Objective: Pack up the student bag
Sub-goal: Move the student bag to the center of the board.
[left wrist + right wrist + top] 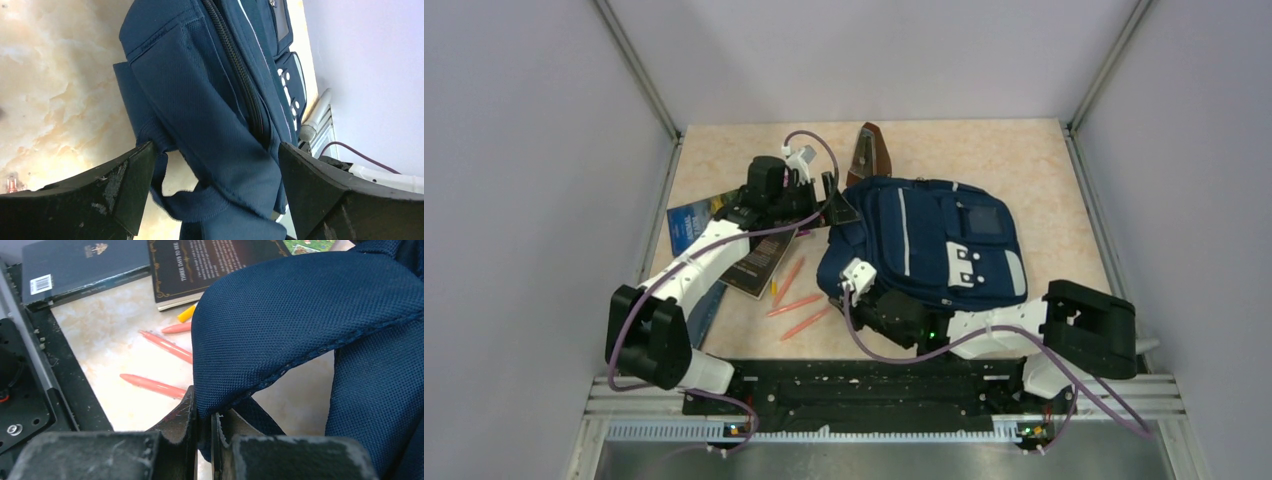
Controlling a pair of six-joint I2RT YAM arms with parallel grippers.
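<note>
The student bag [300, 315] is matt woven cloth — coarse mesh weave; the table [50, 75] smooth, marble-patterned.

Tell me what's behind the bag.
A brown pointed thing pokes out past the far edge of the bag; its near end is covered, so what it is cannot be told.

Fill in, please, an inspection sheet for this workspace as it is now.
Surface: beige marbled table.
Job's things: student bag lies front up at centre.
Clutter: dark blue book, black book and orange pens left of the bag; brown object behind it.
Grippers: left gripper open, astride the bag's side; right gripper shut on a padded bag edge.
Cables: purple cables along both arms.
Surroundings: pale walls, black rail at near edge.
</note>
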